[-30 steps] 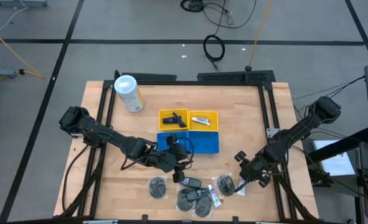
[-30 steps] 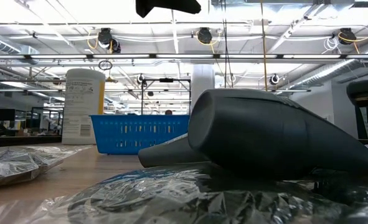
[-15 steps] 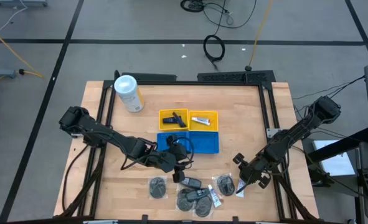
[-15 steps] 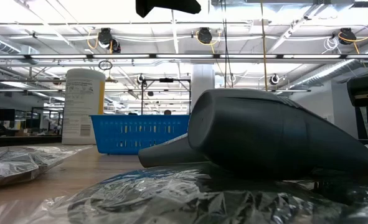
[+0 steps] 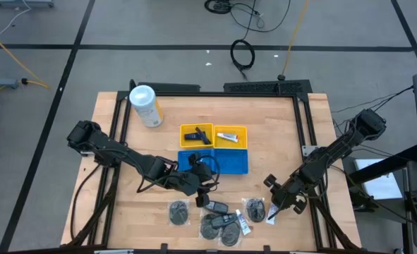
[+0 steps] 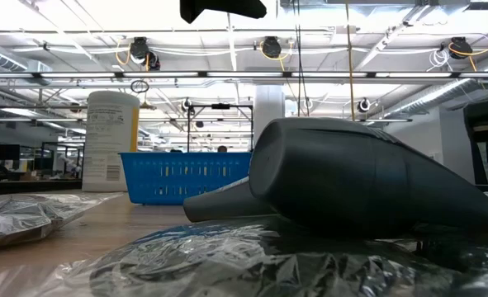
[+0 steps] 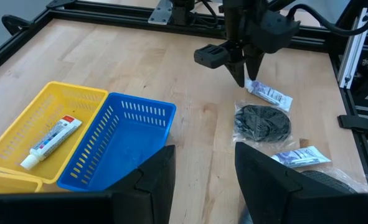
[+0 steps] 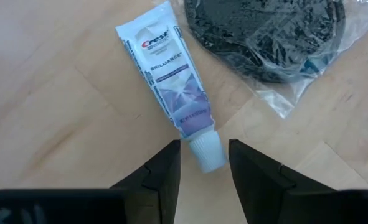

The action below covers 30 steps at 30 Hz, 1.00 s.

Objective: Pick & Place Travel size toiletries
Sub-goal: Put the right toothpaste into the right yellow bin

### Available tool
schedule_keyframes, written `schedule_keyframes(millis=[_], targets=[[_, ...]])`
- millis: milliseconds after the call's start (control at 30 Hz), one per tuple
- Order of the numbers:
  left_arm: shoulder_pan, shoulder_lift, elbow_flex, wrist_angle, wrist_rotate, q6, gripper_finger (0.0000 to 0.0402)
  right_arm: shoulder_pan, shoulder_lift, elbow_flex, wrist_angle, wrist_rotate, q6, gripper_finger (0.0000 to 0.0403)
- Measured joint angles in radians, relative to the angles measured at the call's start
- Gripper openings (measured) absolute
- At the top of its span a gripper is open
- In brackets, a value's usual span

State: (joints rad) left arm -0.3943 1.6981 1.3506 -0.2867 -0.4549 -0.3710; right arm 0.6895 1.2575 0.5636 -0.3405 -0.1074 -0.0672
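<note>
A small white toothpaste tube point(image 8: 171, 81) lies flat on the wood near the table's near right corner point(image 5: 271, 216). My right gripper point(image 8: 202, 171) is open just above it. Its fingers stand on either side of the tube's white cap point(image 8: 205, 152), with a gap showing on both sides. A grey round clear-wrapped piece point(image 8: 271, 31) lies beside the tube. My left gripper point(image 5: 205, 192) is open and empty, high by the blue tray point(image 7: 118, 143). More wrapped pieces, dark packets and a tube point(image 5: 219, 220) lie along the near edge.
The left yellow tray point(image 5: 214, 135) holds two black pieces and the right one a white tube point(image 7: 50, 134). Against their near side sits the blue tray point(image 5: 226, 161). A white canister point(image 5: 144, 106) stands far left. Black frame rails point(image 5: 303, 141) border the table. Bare wood lies between trays and right rail.
My right gripper has come down a little toward the toothpaste tube and the table's near edge, staying open. Nothing on the table has moved.
</note>
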Motion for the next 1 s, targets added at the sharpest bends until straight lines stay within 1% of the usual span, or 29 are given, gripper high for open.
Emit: schedule_keyframes(millis=[167, 267, 367, 500, 700, 1000], targets=[[0.000, 0.000, 0.000, 0.000, 0.000, 0.000, 0.0161, 0.000, 0.000, 0.000, 0.000, -0.002, 0.001, 0.0126], [0.000, 0.000, 0.000, 0.000, 0.000, 0.000, 0.0161, 0.000, 0.000, 0.000, 0.005, -0.027, 0.017, 0.0121], [0.000, 0.000, 0.000, 0.000, 0.000, 0.000, 0.0161, 0.007, 0.006, 0.001, 0.016, -0.028, 0.023, 0.0112], [0.000, 0.000, 0.000, 0.000, 0.000, 0.000, 0.0161, 0.023, 0.040, 0.001, 0.020, -0.028, 0.022, 0.0092], [0.000, 0.000, 0.000, 0.000, 0.000, 0.000, 0.0161, 0.040, 0.082, 0.005, 0.023, -0.020, 0.013, 0.0052], [0.000, 0.000, 0.000, 0.000, 0.000, 0.000, 0.0161, 0.040, 0.062, 0.002, 0.026, -0.016, 0.020, 0.0052]])
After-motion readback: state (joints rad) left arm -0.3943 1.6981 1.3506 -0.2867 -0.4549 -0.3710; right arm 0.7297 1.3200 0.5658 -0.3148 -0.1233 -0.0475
